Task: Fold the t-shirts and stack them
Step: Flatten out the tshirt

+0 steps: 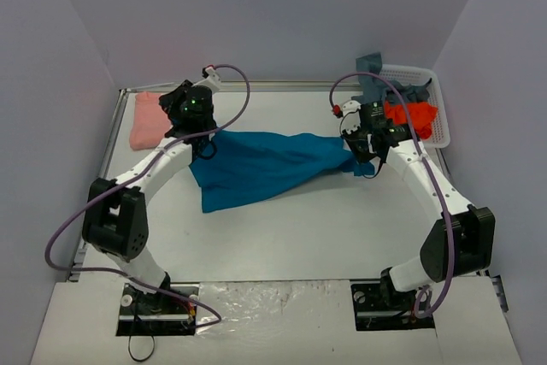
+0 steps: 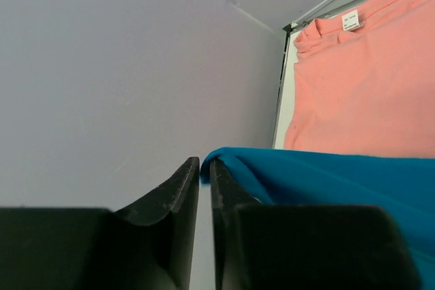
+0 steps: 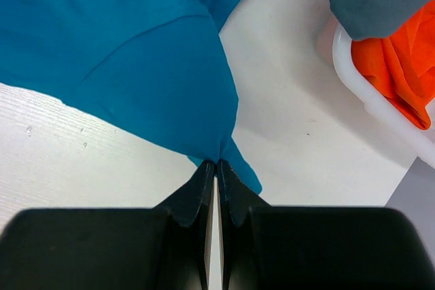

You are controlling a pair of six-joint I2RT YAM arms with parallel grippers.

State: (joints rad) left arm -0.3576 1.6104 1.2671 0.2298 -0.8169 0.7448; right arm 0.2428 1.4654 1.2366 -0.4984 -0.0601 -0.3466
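Shirts number four, left to right: one pink shirt (image 1: 149,120), lying flat and seemingly folded at the far-left corner of the table (image 1: 282,237); one teal shirt (image 1: 265,168), spread across the middle; then one grey-blue shirt (image 1: 402,91) and one orange shirt (image 1: 416,114), both bunched in the single white basket (image 1: 443,132) at the far right. Two arms, one gripper each.

Left gripper (image 2: 204,162) sits just beside the pink shirt, its jaws drawn together to a mere slit. The teal shirt's corner meets the very tips and runs off to the right, so it looks pinched there, though only barely. Right gripper (image 3: 216,163) is clenched on the opposite end, cloth fanning out from between its tips, with the basket close on its right.

The coming move turns on this: the teal shirt lies between the two sets of jaws, its long axis running across the table from left to right. Its far edge is drawn from one grip to the other, and the rest sags toward the near side, where the lower left part rests on the table. From the left jaws the cloth goes right; from the right jaws, left. The left arm is nearer the pink shirt, likely the base of the stack. The right arm is nearer the two shirts in the basket. The teal one looks not yet folded.
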